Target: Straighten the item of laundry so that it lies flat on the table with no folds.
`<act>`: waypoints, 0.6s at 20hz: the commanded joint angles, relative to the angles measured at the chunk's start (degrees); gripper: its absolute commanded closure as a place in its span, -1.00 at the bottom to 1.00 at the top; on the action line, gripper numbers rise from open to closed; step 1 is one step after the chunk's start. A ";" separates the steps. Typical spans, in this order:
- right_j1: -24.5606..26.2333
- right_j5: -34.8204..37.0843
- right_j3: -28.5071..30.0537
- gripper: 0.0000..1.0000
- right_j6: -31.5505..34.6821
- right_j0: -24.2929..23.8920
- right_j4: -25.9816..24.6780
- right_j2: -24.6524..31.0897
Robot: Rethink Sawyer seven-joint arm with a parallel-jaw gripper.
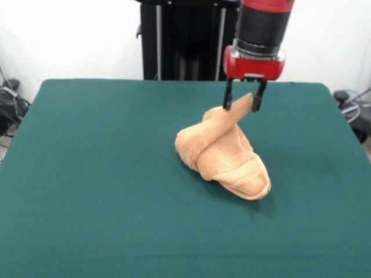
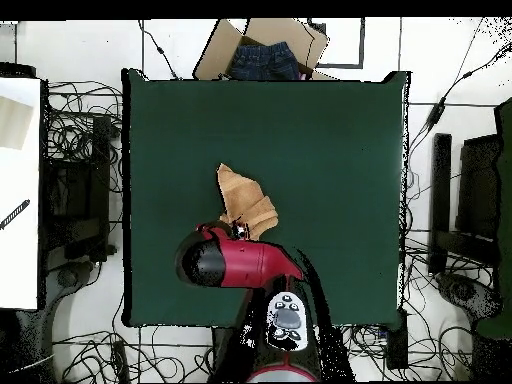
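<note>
The item of laundry (image 1: 226, 153) is a peach terry towel, bunched and twisted into a heap right of the table's middle. One corner of it is pulled up into a peak. My gripper (image 1: 242, 105) has its two black fingers open at that raised corner. A folded lobe with a border band lies at the front right of the heap. In the overhead view the towel (image 2: 244, 203) shows as a pointed shape just beyond the red arm, and the gripper (image 2: 240, 231) is mostly hidden under the arm. The green table (image 1: 87, 174) surrounds the towel on all sides.
A cardboard box with dark blue clothing (image 2: 263, 55) sits beyond the table's far edge in the overhead view. Cables and black stands (image 2: 75, 190) line both sides of the table. A white surface (image 2: 18, 190) stands at the left.
</note>
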 commanded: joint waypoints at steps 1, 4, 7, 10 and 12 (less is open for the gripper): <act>2.74 3.71 -3.03 -1.00 6.00 -2.36 0.33 6.76; 4.96 4.49 -5.24 -1.00 2.82 -5.87 -0.84 8.98; 6.81 2.33 -5.48 -1.00 0.36 -10.16 -3.11 11.53; 7.01 2.73 -6.36 -1.00 -0.46 -11.08 -4.86 11.45; 6.85 4.01 -7.45 -1.00 -0.78 -11.16 -5.64 11.33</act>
